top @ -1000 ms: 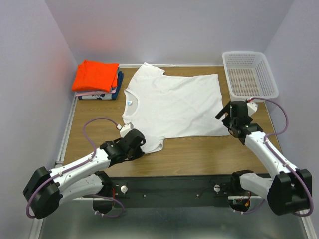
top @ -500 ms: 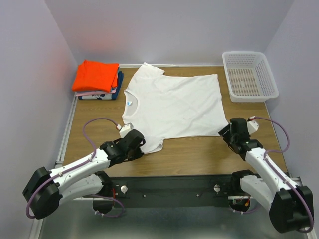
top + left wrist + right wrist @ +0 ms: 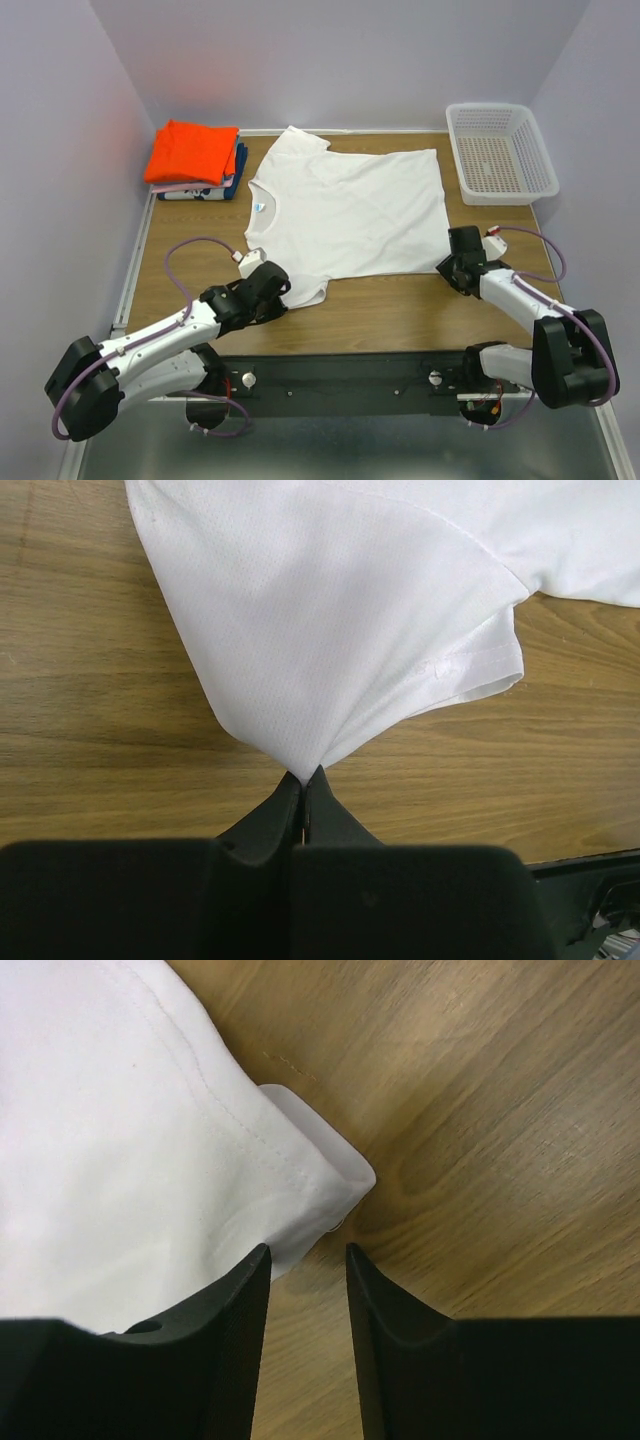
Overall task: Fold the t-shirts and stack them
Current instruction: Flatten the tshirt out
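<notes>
A white t-shirt [image 3: 350, 210] lies spread flat on the wooden table, neck to the left. My left gripper [image 3: 285, 292] is shut on the tip of its near sleeve [image 3: 330, 610], with the cloth pinched between the fingertips at the left gripper [image 3: 305, 775]. My right gripper [image 3: 447, 268] is low at the shirt's near right hem corner [image 3: 330, 1175]. Its jaws [image 3: 308, 1250] stand partly open with bare wood between them, and the left finger [image 3: 235, 1300] overlaps the hem's edge. A folded orange t-shirt [image 3: 195, 150] lies on a dark blue one [image 3: 238, 165] at the back left.
A white mesh basket [image 3: 500, 150] stands at the back right corner. Pale walls close in the table on the left, back and right. Bare wood [image 3: 400, 310] runs along the near edge between the arms.
My right arm has dropped and drawn in to the shirt's near right hem corner, and its jaws have narrowed. The left arm and the shirt have not moved.
</notes>
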`<state>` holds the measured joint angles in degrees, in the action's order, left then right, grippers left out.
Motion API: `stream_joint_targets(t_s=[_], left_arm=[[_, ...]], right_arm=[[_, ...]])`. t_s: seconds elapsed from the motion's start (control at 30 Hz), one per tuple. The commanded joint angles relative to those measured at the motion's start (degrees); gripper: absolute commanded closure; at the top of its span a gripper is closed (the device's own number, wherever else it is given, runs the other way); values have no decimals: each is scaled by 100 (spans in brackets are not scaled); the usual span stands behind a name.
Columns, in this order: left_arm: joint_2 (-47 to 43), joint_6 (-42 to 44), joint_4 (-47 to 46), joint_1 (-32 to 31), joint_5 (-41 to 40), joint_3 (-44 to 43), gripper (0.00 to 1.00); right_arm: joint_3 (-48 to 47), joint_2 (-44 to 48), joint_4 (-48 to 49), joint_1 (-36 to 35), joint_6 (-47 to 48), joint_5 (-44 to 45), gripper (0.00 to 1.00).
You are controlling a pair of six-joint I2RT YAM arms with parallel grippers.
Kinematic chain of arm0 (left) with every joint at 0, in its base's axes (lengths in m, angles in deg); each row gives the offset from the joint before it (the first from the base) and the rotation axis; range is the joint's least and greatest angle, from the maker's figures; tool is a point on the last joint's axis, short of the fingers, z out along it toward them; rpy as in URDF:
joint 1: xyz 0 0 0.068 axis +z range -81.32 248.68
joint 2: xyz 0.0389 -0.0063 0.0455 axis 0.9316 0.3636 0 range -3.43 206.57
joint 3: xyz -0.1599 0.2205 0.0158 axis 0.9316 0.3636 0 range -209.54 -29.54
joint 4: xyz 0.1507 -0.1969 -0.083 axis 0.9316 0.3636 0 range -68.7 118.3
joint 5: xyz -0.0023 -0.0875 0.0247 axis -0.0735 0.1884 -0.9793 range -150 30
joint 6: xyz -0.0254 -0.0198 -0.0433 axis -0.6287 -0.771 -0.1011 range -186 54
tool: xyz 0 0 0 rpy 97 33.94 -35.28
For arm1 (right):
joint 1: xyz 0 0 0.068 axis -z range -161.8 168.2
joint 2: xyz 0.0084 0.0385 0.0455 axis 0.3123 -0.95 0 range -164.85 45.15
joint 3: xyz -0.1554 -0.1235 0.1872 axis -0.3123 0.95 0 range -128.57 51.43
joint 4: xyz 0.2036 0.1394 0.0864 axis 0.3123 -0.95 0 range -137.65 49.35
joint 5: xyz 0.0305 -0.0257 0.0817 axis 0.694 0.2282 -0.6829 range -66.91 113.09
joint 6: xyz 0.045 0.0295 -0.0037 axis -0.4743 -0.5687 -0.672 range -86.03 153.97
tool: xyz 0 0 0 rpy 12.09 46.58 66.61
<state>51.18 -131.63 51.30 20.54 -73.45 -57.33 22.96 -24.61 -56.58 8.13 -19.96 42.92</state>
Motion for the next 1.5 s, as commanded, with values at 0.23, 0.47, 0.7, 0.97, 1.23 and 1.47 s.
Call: stream_joint_targets(t_s=[0.23, 0.47, 0.7, 0.97, 1.23, 1.47], left_arm=[[-126, -64, 94, -20, -289, -7, 100], [-381, -108, 182, -20, -298, -16, 100], [-443, -56, 182, -20, -263, -16, 100], [-530, -91, 94, -20, -263, 81, 100], [-513, -21, 50, -20, -263, 90, 100], [-548, -38, 59, -20, -272, 81, 100]], right_arm=[[245, 505, -253, -13, 251, -31, 99], [780, 1805, -1061, -13, -117, -585, 99], [423, 1739, -1115, -13, -118, 107, 82], [-255, 614, -1062, -13, -196, 802, 58], [-572, -345, -544, -4, -162, 847, 48], [-581, -881, -359, -4, -38, 724, 68]])
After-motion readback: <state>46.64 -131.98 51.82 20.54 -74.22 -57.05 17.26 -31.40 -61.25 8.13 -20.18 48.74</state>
